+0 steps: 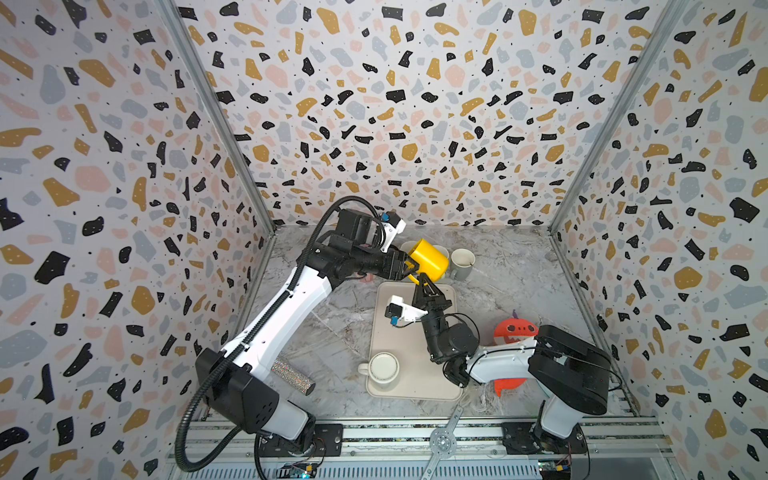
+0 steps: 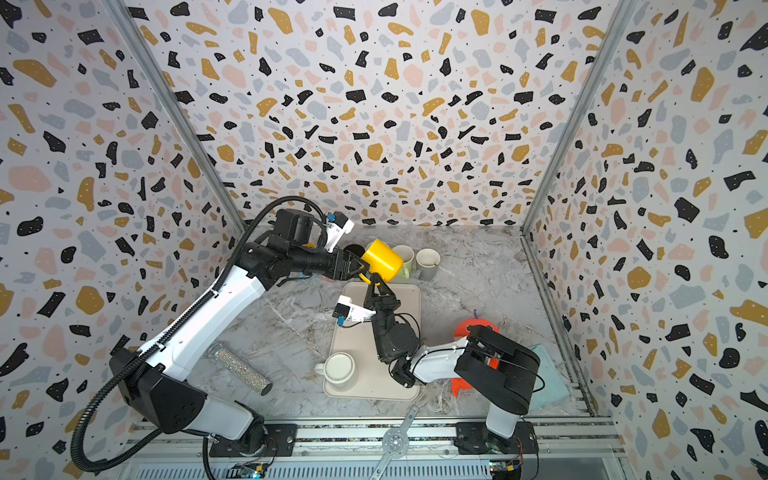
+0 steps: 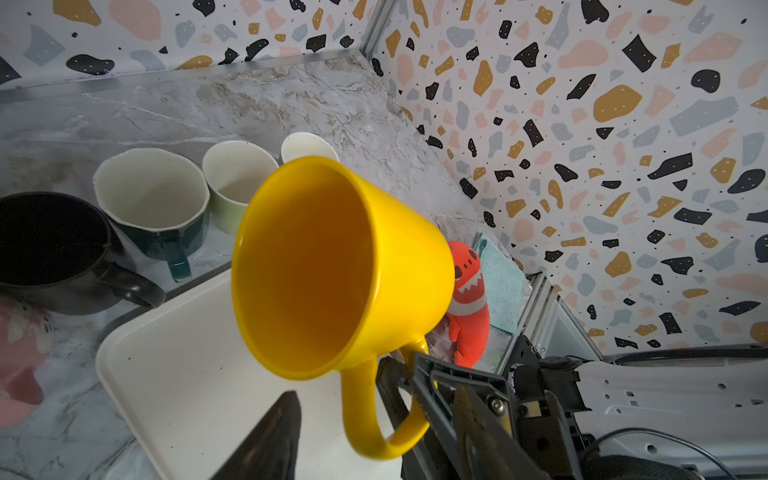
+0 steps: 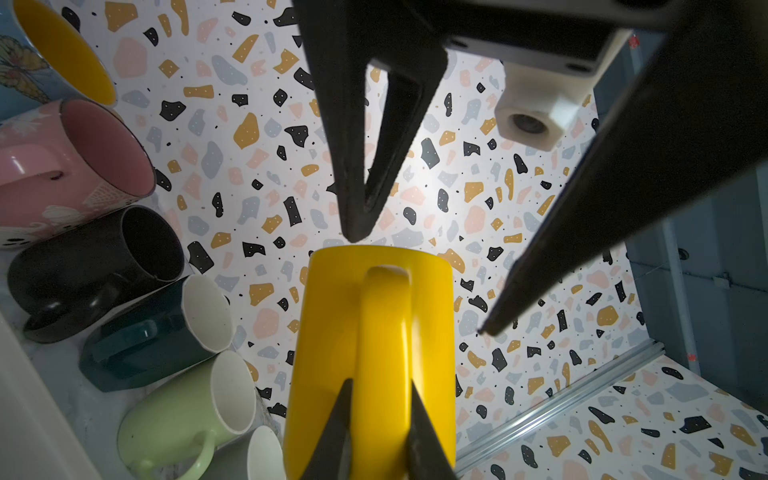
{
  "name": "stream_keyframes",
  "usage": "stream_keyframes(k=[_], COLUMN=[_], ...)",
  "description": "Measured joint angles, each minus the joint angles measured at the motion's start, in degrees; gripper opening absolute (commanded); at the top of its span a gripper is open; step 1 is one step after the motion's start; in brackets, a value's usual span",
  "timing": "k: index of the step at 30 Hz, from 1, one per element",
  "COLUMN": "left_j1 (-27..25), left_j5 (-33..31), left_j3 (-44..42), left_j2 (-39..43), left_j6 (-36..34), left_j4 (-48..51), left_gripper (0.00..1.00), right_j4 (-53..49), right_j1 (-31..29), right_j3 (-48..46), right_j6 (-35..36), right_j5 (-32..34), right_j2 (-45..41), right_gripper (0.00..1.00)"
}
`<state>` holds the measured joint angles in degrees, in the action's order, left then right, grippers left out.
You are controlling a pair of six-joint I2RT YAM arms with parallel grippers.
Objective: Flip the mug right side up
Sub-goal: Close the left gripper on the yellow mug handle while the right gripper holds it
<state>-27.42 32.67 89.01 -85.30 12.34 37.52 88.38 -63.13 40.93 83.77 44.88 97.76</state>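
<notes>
**Mid-air turning of the yellow mug (image 1: 430, 259).** The mug hangs clear of the counter (image 1: 519, 286), just right of centre in both top views, over the far edge of the tray (image 1: 419, 374). It lies tilted on its side, with the mouth toward the left of the frame and the handle toward the lower edge. The right hand (image 1: 422, 279) is clenched on the handle. Its arm comes in from the lower right of the frame, folds low over the tray, and points the hand up-frame at the mug. The left hand (image 1: 409, 268) is released. Its arm stretches in from the lower left with the forearm running level toward the mouth. In the right wrist view its two fingers (image 4: 347, 187) stand apart on either side of the rim, one tip close to the edge; whether it touches cannot be told. The step in hand is judged to be a handover, or a steadying grip, so that the mug can be rolled mouth-up. To do this well, the left hand should close squarely on the wall near the rim before the right hand lets go, since a grip on the handle alone lets the body swing. The turn should be slow. The set-down should aim at bare tray or counter, clear of the row of mugs (image 3: 153, 208) just behind.
</notes>
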Motion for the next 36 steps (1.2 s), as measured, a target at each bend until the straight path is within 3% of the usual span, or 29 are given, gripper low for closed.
stream_keyframes(k=[14,22,25,28,36], left_j1=[0.0,0.0,0.0,0.0,0.1], left_j5=[4.7,5.6,5.9,6.8,7.6], left_j3=[-5.4,-6.1,-6.1,-6.1,-6.7], left_j2=[1.1,1.1,1.1,1.1,1.1], left_j6=[5.3,6.9,7.5,9.2,10.3], left_j4=[-6.3,-7.9,-8.2,-8.9,-9.8], left_gripper=[0.53,0.35,0.21,0.00,0.00], right_j4=[0.3,0.3,0.3,-1.0,-1.2], right_j1=[-0.5,-0.6,-0.6,-0.8,-1.1], right_j3=[1.8,2.3,2.3,2.3,2.3], right_j6=[0.1,0.1,0.0,0.3,0.0], right_j5=[0.0,0.0,0.2,0.2,1.1], right_j2=[0.0,0.0,0.0,0.0,-0.3], right_gripper=[0.00,0.00,0.00,0.00,0.00])
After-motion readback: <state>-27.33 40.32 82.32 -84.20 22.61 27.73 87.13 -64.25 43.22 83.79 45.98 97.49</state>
